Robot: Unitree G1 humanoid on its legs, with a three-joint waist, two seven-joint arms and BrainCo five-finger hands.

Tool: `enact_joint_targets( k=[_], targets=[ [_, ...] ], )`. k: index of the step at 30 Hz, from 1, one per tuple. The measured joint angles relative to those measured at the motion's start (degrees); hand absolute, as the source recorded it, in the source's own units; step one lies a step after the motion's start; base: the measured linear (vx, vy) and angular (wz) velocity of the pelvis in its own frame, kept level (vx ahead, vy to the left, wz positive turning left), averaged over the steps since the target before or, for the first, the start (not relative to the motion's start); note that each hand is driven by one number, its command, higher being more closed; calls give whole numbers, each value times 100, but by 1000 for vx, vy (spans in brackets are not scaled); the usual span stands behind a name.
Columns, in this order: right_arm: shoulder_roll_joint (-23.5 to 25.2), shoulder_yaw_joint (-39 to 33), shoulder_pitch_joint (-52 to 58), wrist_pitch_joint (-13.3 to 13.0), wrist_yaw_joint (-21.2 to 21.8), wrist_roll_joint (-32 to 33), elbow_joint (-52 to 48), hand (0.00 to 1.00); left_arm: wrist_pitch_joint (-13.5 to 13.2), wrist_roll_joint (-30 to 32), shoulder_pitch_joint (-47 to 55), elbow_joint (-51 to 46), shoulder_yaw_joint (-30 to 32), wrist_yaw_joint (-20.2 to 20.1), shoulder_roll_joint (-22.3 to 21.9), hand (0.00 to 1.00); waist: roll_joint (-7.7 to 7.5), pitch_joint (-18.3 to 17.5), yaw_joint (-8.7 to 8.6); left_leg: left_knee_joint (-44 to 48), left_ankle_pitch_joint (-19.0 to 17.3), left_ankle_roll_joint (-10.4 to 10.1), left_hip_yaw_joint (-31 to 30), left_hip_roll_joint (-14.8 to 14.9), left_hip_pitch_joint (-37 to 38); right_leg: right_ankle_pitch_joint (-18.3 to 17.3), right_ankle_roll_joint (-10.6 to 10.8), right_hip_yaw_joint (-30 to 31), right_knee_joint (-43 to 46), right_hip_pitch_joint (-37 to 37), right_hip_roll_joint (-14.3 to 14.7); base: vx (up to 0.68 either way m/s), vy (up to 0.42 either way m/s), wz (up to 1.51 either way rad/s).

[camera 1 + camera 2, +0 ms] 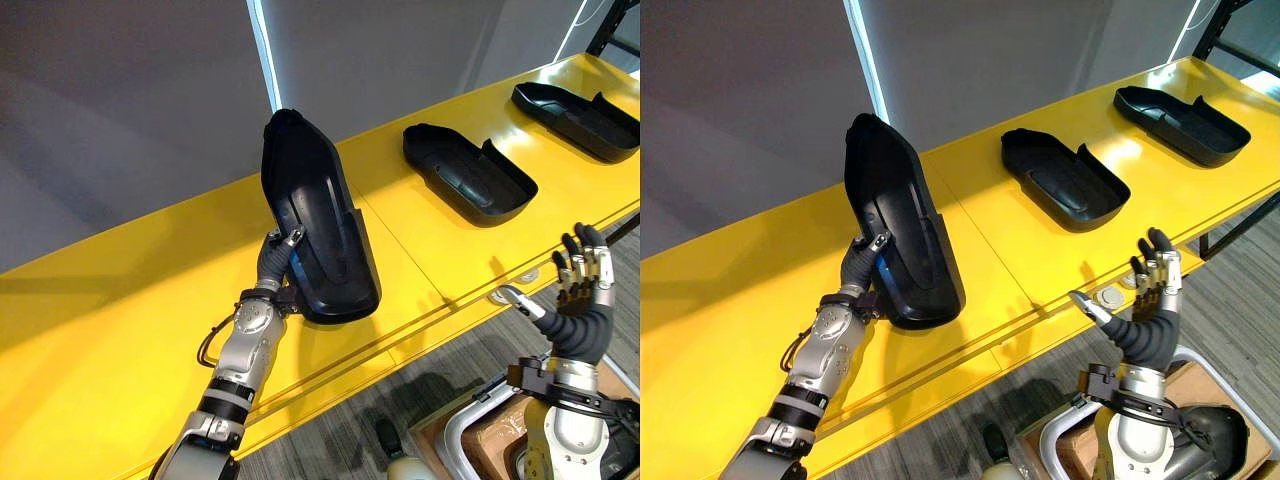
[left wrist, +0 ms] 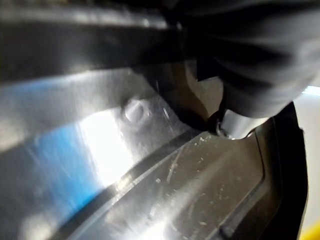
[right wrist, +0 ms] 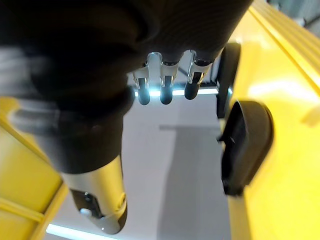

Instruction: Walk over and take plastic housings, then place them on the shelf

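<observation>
The left hand (image 1: pixel 276 258) clamped the edge of a plastic housing (image 1: pixel 318 225), holding it on end at the yellow shelf (image 1: pixel 110 310) (likely to lay it flat). The right hand (image 1: pixel 582 278) hung spread, empty; a second housing (image 1: pixel 468 172) and third housing (image 1: pixel 578 118) lay far right.

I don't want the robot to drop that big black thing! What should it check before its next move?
1. Left hand grips the held housing: ok, fingers curl over its edge.
2. Held housing lies flat on the yellow shelf: not ok, it stands tilted on end.
3. Its lower end touches the shelf: cannot tell.
4. Room to lay it down: ok, bare yellow on both sides; the middle housing and the far housing lie apart from it, to the right.
5. Right hand free to help: ok, open, holding nothing, in front of the shelf edge.
</observation>
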Motion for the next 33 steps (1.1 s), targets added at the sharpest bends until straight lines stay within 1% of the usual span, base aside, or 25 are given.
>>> enact_joint_targets(
  k=[3,4,10,16,20,23,26,28,30,32,33],
  targets=[
    [0,41,3,51,0,0,0,0,33,4,-112,179,4,65,-9,100,1,70,-11,-34,21,16,-7,-24,-3,8,10,-2,-1,-13,-17,-21,-6,2],
    [0,41,28,63,-1,0,0,0,28,13,-172,195,4,64,-19,0,2,92,-11,-52,34,26,-15,-38,-5,11,14,-5,-1,-19,-28,0,0,0],
    [2,97,62,64,0,1,0,0,24,13,-486,488,27,106,-89,0,-3,182,-8,-64,57,61,-20,-71,-8,27,36,-6,-2,-21,-57,-24,-8,1],
    [15,260,219,64,12,0,-1,0,49,241,-575,504,69,204,-144,0,-7,233,-8,-117,129,51,-49,-75,-23,33,30,-25,-3,-43,-56,-24,-21,2],
    [28,317,306,64,45,-1,-2,0,121,352,-603,504,246,335,-339,0,-7,240,-7,-154,175,49,-97,-73,-20,39,24,-43,-3,-35,-55,-29,-38,5],
    [31,323,442,64,48,-4,-8,0,163,453,-613,495,327,549,-491,0,-8,241,7,-163,193,50,-148,-71,-14,40,22,-86,-3,-12,-57,-25,-33,8],
    [117,324,563,64,47,-11,-9,0,201,560,-592,399,532,884,-682,0,-11,243,41,-175,211,46,-175,-67,14,44,16,-151,-3,24,-59,-13,-20,4],
    [138,331,640,64,45,-19,-14,0,209,645,-456,-15,676,1132,-814,0,-11,244,73,-175,218,46,-188,-65,20,45,15,-163,-4,37,-60,-12,-17,1],
    [139,332,655,64,45,-25,-15,0,207,685,-327,-336,749,1274,-878,0,-12,244,91,-176,222,43,-202,-63,34,45,15,-174,-5,55,-60,-19,-28,4],
    [142,335,660,64,42,-27,-17,0,196,855,-96,-762,837,1480,-897,0,-13,244,106,-210,247,38,-221,-65,68,44,15,-194,-5,83,-61,-21,-28,5],
    [145,337,658,64,42,-27,-18,0,194,910,-61,-824,902,1524,-919,0,-13,245,109,-226,259,39,-230,-67,75,45,15,-202,-5,87,-62,-26,-28,8]
  ],
)
